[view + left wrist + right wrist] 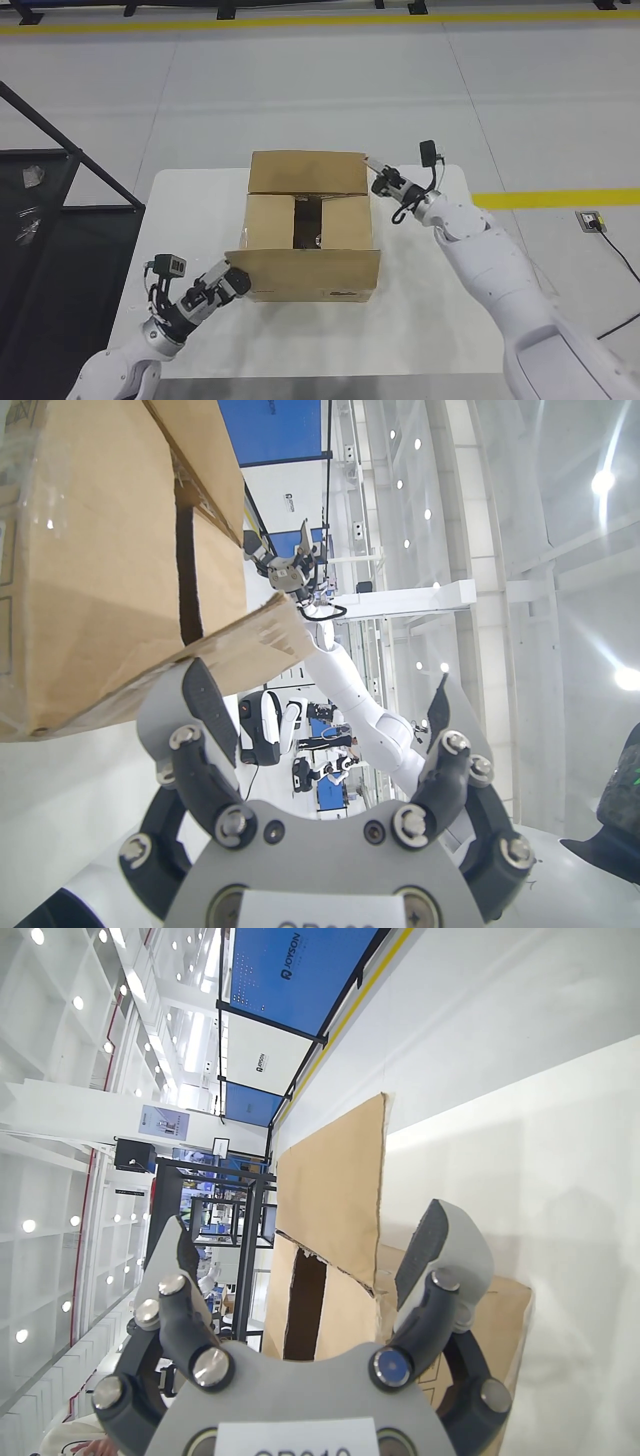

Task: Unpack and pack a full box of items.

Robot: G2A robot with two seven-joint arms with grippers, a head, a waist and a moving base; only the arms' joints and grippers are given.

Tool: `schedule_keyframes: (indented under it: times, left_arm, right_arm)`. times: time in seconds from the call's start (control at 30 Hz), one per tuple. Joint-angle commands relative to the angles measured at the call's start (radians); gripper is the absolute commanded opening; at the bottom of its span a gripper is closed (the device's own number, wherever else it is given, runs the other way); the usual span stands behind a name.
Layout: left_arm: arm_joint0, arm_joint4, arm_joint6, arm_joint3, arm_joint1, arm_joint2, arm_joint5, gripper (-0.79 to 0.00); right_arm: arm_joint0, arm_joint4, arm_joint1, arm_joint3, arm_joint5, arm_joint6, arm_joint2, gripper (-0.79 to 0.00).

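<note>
Top view shows a cardboard box [262, 225] standing in the middle of the white surface [200, 220], partly opened. Its far flap [308, 172] is lifted back and its near flap [305, 272] is folded outward toward the robot. The two inner flaps [348, 222] lie almost flat across the top, with a dark gap [308, 222] between them; what is inside cannot be made out.

The left claw [236, 280] sits low at the box's near-left corner, just beside the end of the near flap. In the left wrist view, this claw [320, 700] is spread wide and grips nothing. One of its dark fingers [207, 705] lies right under the edge of the near flap [250, 640] — whether it touches the cardboard cannot be told.

The right claw [376, 170] is at the box's far-right corner, by the end of the far flap. In the right wrist view, its jaws [305, 1228] are also wide apart and closed on nothing. The far flap [330, 1178] stands upright beyond them, its lower corner lying between the two fingers, and one grey-backed finger [425, 1248] is in front of the box's side wall [500, 1308]. The left wrist view catches this claw [277, 542] farther off, open, at the box's far corner.
</note>
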Motion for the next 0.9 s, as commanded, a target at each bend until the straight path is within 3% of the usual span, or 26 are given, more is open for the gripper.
schedule_keyframes:
  times: [0.0,0.3,0.63,0.87]
  left_arm:
    - [0.002,-0.007,0.003,0.002,0.000,-0.006,-0.002,0.000]
    - [-0.015,0.019,0.060,0.025,-0.005,0.009,0.010,0.000]
    - [-0.027,0.020,0.083,0.046,-0.009,0.018,0.028,0.000]
    - [-0.032,0.030,0.095,0.047,-0.012,0.026,0.034,0.000]
  right_arm:
    - [0.002,-0.006,-0.004,0.002,0.008,0.010,0.001,0.000]
    - [0.014,-0.040,-0.029,0.013,0.052,-0.053,0.002,0.000]
    - [0.024,0.021,-0.046,0.043,-0.005,0.069,0.040,0.000]
    - [0.033,0.070,-0.032,0.070,-0.074,0.146,0.084,0.000]
